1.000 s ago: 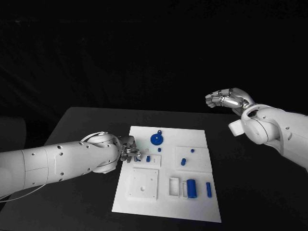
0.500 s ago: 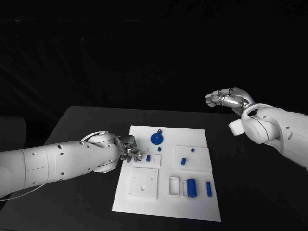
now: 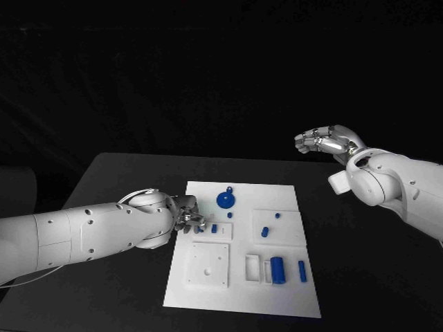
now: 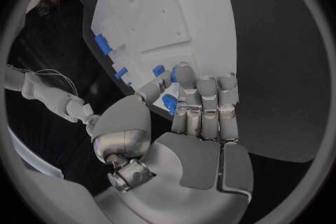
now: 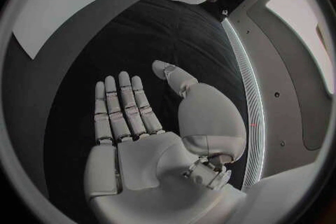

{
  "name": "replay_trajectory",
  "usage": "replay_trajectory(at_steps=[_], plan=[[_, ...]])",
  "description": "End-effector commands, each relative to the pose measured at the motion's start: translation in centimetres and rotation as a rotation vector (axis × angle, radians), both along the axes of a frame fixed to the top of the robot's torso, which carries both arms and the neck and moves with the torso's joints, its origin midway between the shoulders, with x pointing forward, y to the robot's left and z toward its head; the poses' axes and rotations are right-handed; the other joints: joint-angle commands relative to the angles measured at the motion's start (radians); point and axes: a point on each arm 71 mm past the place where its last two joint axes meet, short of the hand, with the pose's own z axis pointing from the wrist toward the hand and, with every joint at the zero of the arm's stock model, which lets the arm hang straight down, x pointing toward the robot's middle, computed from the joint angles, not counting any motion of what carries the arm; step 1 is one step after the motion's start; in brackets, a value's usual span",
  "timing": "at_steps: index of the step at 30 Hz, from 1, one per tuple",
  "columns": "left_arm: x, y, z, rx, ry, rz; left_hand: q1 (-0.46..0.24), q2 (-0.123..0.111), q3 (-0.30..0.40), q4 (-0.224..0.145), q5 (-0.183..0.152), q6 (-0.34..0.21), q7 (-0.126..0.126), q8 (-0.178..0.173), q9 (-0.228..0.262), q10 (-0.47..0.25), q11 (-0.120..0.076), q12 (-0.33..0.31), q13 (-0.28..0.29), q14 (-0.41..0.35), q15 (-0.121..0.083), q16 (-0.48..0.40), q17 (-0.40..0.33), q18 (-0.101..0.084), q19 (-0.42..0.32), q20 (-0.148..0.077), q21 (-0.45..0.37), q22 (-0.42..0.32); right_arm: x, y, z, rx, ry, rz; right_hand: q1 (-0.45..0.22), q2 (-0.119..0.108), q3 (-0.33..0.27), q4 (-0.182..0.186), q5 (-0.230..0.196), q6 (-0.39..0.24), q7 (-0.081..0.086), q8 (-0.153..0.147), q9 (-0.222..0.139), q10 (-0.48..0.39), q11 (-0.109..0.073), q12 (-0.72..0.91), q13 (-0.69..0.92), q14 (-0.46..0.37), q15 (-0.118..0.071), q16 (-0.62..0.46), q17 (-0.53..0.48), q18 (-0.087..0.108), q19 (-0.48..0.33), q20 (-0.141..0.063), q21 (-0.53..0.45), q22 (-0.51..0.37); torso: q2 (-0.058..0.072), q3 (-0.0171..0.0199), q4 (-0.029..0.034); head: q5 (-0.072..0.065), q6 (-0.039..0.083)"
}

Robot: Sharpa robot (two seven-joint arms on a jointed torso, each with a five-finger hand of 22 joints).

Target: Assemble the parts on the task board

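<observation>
The white task board (image 3: 282, 297) lies in the middle of the black table. My left hand (image 3: 187, 218) sits low at the board's left edge, fingers curled. In the left wrist view its thumb and fingers (image 4: 203, 103) pinch a small blue part (image 4: 168, 104). A short blue peg (image 3: 214, 227) stands just beside that hand. Further along the board are a round blue disc (image 3: 225, 200), a blue cylinder (image 3: 277, 270) and a slim blue bar (image 3: 302, 271). My right hand (image 3: 327, 142) is raised far above the table's right side, holding nothing, its fingers (image 5: 122, 106) apart from the thumb.
A raised white square block (image 3: 208, 263) and a white slot piece (image 3: 251, 267) sit on the near half of the board. Two small blue pieces (image 3: 264, 232) lie on a square plate at mid right. Bare black table (image 3: 122, 180) surrounds the board.
</observation>
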Motion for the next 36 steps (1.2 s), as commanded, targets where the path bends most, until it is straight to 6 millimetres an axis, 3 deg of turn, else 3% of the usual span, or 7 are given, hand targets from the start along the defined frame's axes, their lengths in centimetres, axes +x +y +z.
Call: replay_trajectory(at_steps=[1, 14, 24, 36], plan=[[-0.29, -0.68, -0.23, 0.003, 0.026, -0.035, -0.003, 0.017, -0.003, -0.005, 0.009, 0.056, -0.052, 0.009, -0.002, 0.034, -0.036, 0.011, 0.005, 0.008, -0.006, 0.008, 0.003, 0.012, 0.003, -0.074, 0.01, 0.022, -0.07, 0.21, 0.01, -0.001, 0.0, 0.021, -0.001, 0.009, -0.003, 0.002, 0.005, 0.007, 0.012, 0.004, -0.001, 0.006, 0.002, -0.003, -0.001, -0.006, 0.0, 0.007, -0.001, -0.015, -0.002, 0.002, -0.005, 0.002, 0.0, 0.0003, 0.0005, -0.001, 0.001], [-0.16, -0.74, -0.3, 0.014, 0.03, -0.038, -0.025, 0.049, 0.005, -0.013, 0.038, 0.058, -0.059, 0.036, 0.003, 0.032, -0.041, 0.041, 0.028, 0.01, -0.01, 0.033, 0.016, 0.016, 0.0, -0.078, 0.034, 0.023, -0.08, 0.16, 0.01, -0.001, 0.0, 0.021, 0.001, 0.009, -0.002, 0.002, 0.018, 0.007, 0.012, 0.004, -0.002, 0.007, 0.002, -0.004, -0.002, -0.007, 0.0, 0.009, -0.005, -0.015, -0.001, 0.002, -0.008, 0.005, 0.0, -0.0001, 0.0005, -0.003, 0.003], [-0.2, -0.67, -0.24, 0.036, 0.017, -0.051, -0.015, 0.043, 0.013, -0.014, 0.044, 0.056, -0.059, 0.042, 0.004, 0.029, -0.043, 0.047, 0.032, 0.009, -0.011, 0.038, 0.017, 0.018, -0.002, -0.08, 0.043, 0.023, -0.09, 0.15, 0.01, -0.001, 0.0, 0.021, 0.001, 0.009, -0.002, 0.002, 0.021, 0.007, 0.012, 0.004, -0.002, 0.007, 0.003, -0.004, -0.002, -0.007, 0.0, 0.009, -0.006, -0.015, 0.0, 0.002, -0.009, 0.006, 0.0, -0.0021, 0.0015, -0.006, 0.0], [-0.18, -0.13, -0.13, 0.058, -0.003, -0.044, -0.004, 0.043, 0.017, -0.014, 0.047, 0.055, -0.06, 0.048, 0.005, 0.028, -0.044, 0.052, 0.034, 0.009, -0.011, 0.042, 0.019, 0.019, -0.003, -0.08, 0.049, 0.023, -0.09, 0.08, 0.0, -0.001, 0.0, 0.02, -0.001, 0.008, -0.003, 0.003, 0.024, 0.007, 0.013, 0.004, -0.003, 0.007, 0.003, -0.004, -0.002, -0.007, 0.0, 0.01, -0.007, -0.015, 0.0, 0.003, -0.011, 0.007, 0.0, -0.0016, 0.0013, -0.005, -0.001]])
